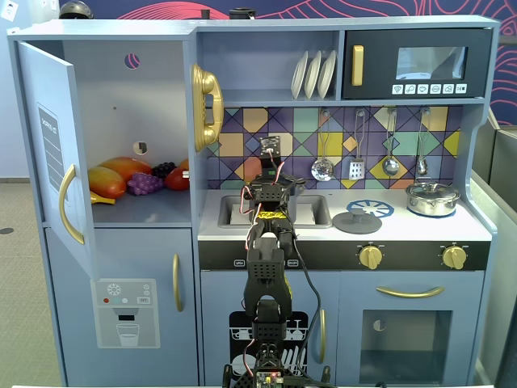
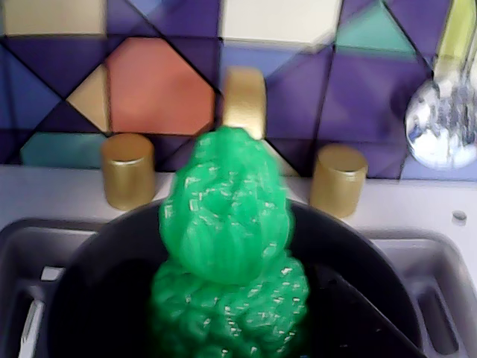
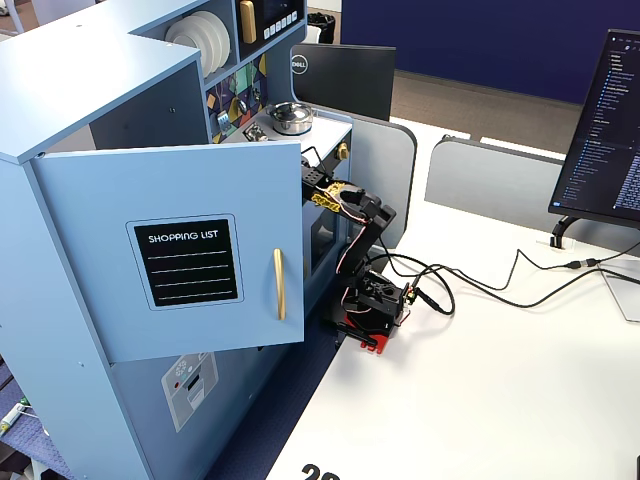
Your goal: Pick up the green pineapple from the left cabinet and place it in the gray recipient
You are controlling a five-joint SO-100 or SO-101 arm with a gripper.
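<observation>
So the green pineapple (image 2: 227,261) sits right up against the wrist camera, leafy tip up, hanging over the mouth of the gray recipient (image 2: 350,261), which sits in the sink (image 2: 440,298) below the gold taps (image 2: 128,168). The end effector (image 1: 271,212) is over that sink in a fixed view; honestly can't tell how its fingers stand. The left cabinet (image 1: 121,97) is wide open, with mango (image 1: 113,176) and grapes (image 1: 145,184) inside.

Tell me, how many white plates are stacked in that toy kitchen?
3. In a fixed view they stand on edge side by side on the upper shelf, left of the microwave: left plate, middle plate, right plate. More might hide behind them.
</observation>
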